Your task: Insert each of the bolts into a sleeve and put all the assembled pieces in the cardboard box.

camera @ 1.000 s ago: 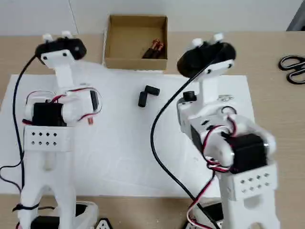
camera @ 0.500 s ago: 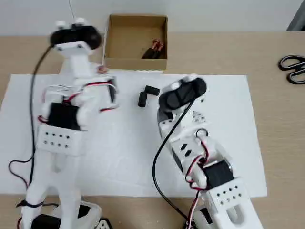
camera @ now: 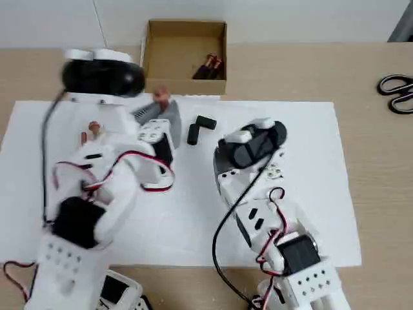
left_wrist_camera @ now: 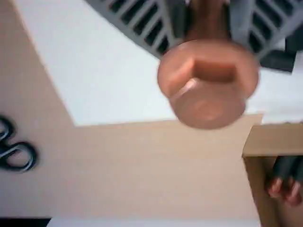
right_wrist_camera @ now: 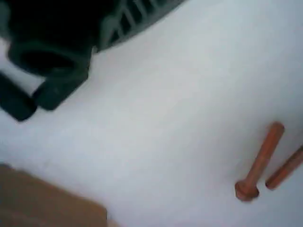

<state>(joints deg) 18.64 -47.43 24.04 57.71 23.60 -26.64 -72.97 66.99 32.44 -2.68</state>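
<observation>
Two loose bolts (camera: 90, 130) lie at the left of the white sheet (camera: 310, 148). Left gripper (camera: 158, 111) is clamped on a copper hex-head bolt (camera: 161, 95), just short of the cardboard box (camera: 184, 85). The head faces the wrist camera and the shank runs back between the fingers. Two black sleeves (camera: 199, 129) lie to its right. Right gripper (right_wrist_camera: 128, 21): holding a black sleeve.

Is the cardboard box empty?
No, the high view shows sleeved bolts lying in one corner of the cardboard box.
</observation>
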